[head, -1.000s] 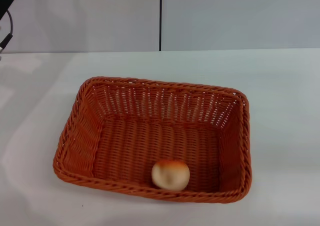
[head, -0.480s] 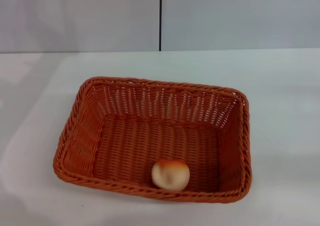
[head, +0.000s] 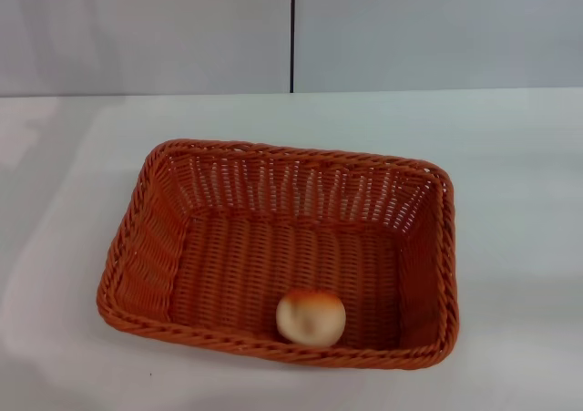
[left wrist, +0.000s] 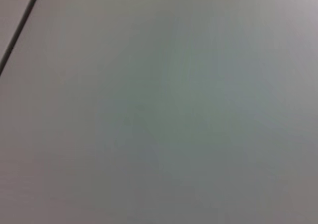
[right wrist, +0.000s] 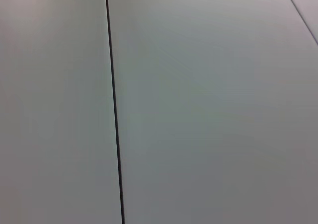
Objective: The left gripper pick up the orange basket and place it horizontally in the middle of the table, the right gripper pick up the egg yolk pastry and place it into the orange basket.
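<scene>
A: Head view first. Where is everything sitting?

B: The basket (head: pixel 278 251) is lying flat near the middle of the tabletop (head: pixel 510 156), long side across. The pastry (head: pixel 311 316) is resting inside it, on the floor against the near wall, right of centre. Neither arm is showing here, so I cannot tell how either set of jaws is standing.

A: How would these handle, judging by looks?

B: The basket is looking light but stiff, its woven sides springy; the braided rim on a short side seems the best hold. The pastry is looking soft and crumbly, so I would be pinching it gently across its round sides, not its browned top.

A: Left wrist view?

B: It is showing only a plain grey wall (left wrist: pixel 174 114) with a dark seam in one corner. No jaws, no basket.

A: Right wrist view?

B: The same wall (right wrist: pixel 208 110), with a dark seam (right wrist: pixel 114 124) running through it. Nothing of the task.

A: What is differing from a second ago?

B: Then, a dark bit of the left arm with its cable was showing at the head view's top left corner; now it is gone. Basket and pastry are lying unmoved. Both steps appear done.
</scene>
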Robot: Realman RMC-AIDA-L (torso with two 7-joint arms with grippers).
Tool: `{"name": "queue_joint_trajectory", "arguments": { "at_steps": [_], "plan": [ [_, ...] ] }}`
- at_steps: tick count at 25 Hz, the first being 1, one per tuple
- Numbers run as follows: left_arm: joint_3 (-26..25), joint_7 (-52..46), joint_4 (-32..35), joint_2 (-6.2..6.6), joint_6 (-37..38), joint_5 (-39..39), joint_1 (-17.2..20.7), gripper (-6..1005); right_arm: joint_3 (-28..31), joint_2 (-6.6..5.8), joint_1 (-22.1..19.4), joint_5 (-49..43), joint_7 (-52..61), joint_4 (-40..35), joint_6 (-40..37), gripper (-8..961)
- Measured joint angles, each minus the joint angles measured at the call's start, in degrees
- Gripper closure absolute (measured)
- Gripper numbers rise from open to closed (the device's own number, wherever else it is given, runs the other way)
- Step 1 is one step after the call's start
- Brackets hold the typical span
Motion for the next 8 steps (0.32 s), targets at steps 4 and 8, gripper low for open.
{"name": "queue_joint_trajectory", "arguments": {
  "at_steps": [4, 8],
  "plan": [
    [-0.02, 0.0, -0.46, -0.04, 0.38, -0.08, 0.15, 372, 0.03, 0.0, 0.48, 0.03, 0.0, 0.04, 0.49, 287],
    [-0.03, 0.0, -0.53, -0.03, 0.8, -0.12, 0.15, 372, -0.15, 0.0, 0.92, 0.05, 0.0, 0.08, 0.71, 287]
  ]
}}
